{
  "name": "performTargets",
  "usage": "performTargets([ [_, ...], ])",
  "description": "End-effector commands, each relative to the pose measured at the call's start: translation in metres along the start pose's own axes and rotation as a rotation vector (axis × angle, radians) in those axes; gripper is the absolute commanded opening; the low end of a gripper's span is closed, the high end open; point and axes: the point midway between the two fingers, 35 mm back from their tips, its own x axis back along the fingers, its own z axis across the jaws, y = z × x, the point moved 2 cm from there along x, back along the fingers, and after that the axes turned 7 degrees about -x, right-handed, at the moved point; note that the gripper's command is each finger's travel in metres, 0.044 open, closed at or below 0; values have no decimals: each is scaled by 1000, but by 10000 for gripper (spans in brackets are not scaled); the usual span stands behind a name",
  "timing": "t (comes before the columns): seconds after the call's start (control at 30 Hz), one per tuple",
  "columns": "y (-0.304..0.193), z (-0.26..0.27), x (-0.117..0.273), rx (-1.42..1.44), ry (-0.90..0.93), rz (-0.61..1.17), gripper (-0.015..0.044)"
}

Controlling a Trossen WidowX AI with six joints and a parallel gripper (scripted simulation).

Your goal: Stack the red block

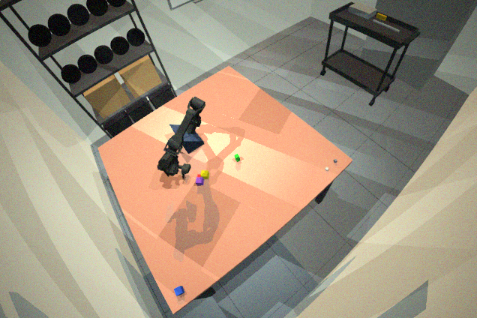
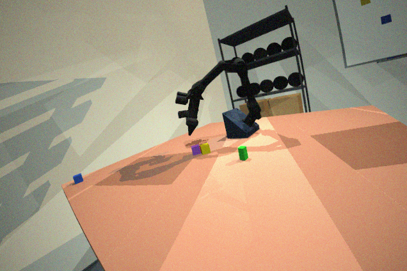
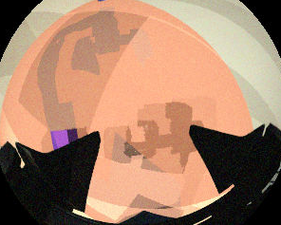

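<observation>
No readable writing or brand mark is seen on any object. The desk [image 1: 269, 175] is a flat, matte salmon-orange slab crossed by light and shadow bands. The tool [image 2: 190, 129] is dark, with tapered pointed fingers; it is held spread nearly to its widest, pointing down above the desk, and nothing is gripped in it. The red block [image 1: 199, 175] is barely seen in the top view as a sliver wedged against a purple cube [image 2: 196, 149] and a yellow cube [image 2: 205, 148], which are touching; this cluster lies just beside and below the tool. The green tower [image 2: 242, 153], a smooth upright box-shaped stack, stands apart on the cluster's far side. A blue cube [image 2: 77, 178] sits at a desk corner.
</observation>
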Motion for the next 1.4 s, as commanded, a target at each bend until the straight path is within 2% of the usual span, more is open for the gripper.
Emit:
performTargets([
  [0.0,-9,36,3,37,36,132,440],
  [0.37,-36,109,18,57,84,398,440],
  [0.67,-38,108,16,57,85,401,440],
  [0.9,-52,110,-16,57,86,402,440],
  [1.37,-56,112,-26,57,86,402,440],
])
